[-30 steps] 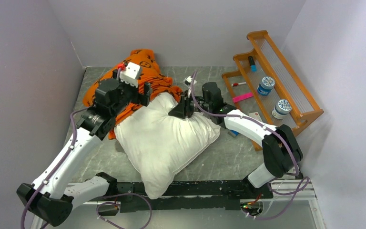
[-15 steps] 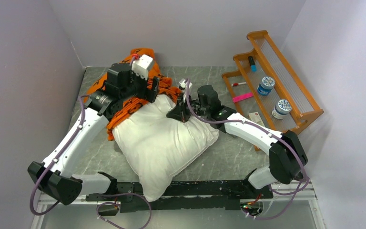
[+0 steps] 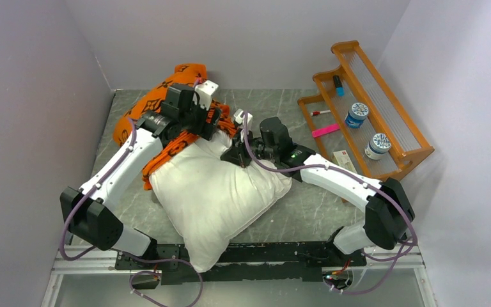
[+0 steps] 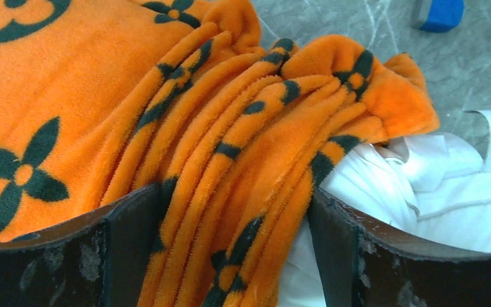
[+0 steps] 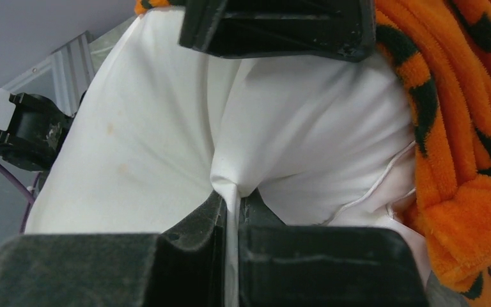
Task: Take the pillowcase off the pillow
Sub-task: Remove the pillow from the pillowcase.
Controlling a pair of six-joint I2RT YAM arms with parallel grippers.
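Now the right jaws are clamping fully shut on a small pinch of the pillow [image 5: 140,128], a ridge of white cloth rising straight out of the closed gap. A second ago they were hanging part open over that same far corner, so the anchor grip is only just being made. Just beyond their tips, the pillowcase [image 4: 230,160] is lying gathered in thick orange folds.

The left jaws are also arriving. Over the last second that arm has been swinging in from the left, and it is now reaching over the bunched rim of the pillowcase, close beside the right jaws. They are standing wide apart and straddling the folds, which are running up between the two fingers. A bit of the pillow's white corner is showing against the inner face of the right-hand finger (a grab here risks catching both layers). They are not pinching anything yet.

Most of the pillow is lying bare on the counter [image 3: 307,204], on the near side of both jaws, and only its far end is sitting in the pillowcase. In my judgement, with the pillow now pinned, the left jaws are getting set to close on orange cloth alone and draw it away.
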